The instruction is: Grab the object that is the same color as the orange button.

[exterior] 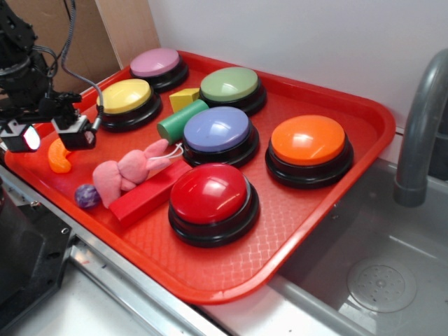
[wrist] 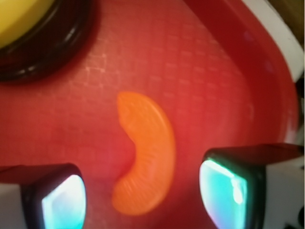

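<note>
orange crescent toy [wrist: 145, 155] is lying between the hand's [wrist: 143, 195] spread-apart fingers [wrist: 64, 200], ungripped; glossy curve is risking a squirt-out on closing, toward the tray rim [wrist: 281, 71] beyond.

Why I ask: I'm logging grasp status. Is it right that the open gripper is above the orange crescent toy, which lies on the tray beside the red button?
Not quite. The gripper is open over the orange crescent toy on the tray, but the neighbouring button is the yellow button, not red. The exterior view shows it.
</note>
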Controlling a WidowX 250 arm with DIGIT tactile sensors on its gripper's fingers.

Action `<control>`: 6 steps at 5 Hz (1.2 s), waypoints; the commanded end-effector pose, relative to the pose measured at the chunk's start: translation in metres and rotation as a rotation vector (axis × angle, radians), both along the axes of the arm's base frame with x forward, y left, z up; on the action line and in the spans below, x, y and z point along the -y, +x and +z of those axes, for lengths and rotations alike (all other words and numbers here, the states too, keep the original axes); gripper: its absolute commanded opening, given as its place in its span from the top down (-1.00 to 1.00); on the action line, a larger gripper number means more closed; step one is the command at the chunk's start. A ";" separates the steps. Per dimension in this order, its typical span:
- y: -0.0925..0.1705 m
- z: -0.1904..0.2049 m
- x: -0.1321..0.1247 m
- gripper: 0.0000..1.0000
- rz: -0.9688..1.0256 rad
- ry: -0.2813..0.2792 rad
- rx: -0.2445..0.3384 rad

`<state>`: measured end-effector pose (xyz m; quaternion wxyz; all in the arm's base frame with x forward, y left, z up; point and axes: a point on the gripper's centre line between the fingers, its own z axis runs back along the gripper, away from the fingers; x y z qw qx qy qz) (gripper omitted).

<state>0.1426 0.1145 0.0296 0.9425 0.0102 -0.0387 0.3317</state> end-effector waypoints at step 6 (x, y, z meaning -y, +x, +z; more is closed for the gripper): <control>0.002 -0.019 -0.003 1.00 0.007 0.003 -0.006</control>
